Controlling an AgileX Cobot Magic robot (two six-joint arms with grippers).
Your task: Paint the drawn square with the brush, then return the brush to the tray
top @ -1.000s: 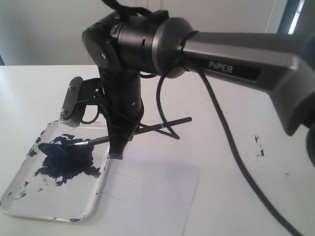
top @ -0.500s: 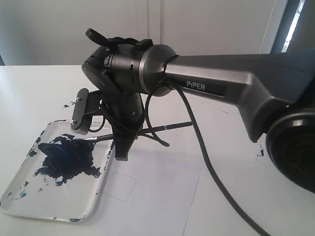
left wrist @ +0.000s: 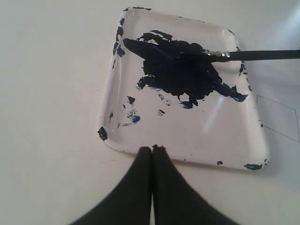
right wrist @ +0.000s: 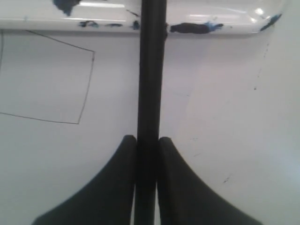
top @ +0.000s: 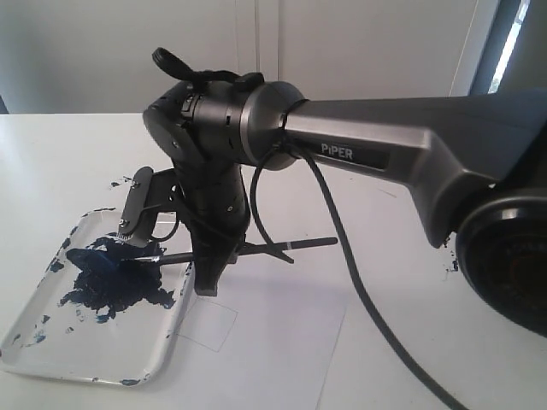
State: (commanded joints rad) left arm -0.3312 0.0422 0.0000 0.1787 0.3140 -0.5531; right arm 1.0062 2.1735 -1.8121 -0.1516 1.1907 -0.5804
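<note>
While the square [top: 208,323] lies white and unpainted on the paper [top: 282,350] at the front of the table [top: 60,154], just beside the tray [top: 34,329], the right gripper [top: 205,280] hangs directly behind it, jaws pinching the brush [top: 295,244] around the middle of its black shaft. The brush runs almost level, a little lower at the tip, and crosses the tray's right rim. Its silver band and bristles sit over the big dark blue paint blot [top: 115,278] in the tray's far half; whether the tip presses into the paint cannot be told. The handle end juts out to the right, past the gripper.

The right wrist view shows the two black fingers [right wrist: 117,187] clamped on either side of the shaft, the square's pencil lines to one side and the paint-flecked rim beyond. Smaller blue specks dot the tray's floor and edges.

The left gripper [left wrist: 152,150] hovers over bare table just off the tray's rim, jaws pressed together on nothing.

Farther back, the grey arm [top: 385,145] marked PIPER reaches in from the right, a black cable [top: 342,256] looping down from its wrist.
</note>
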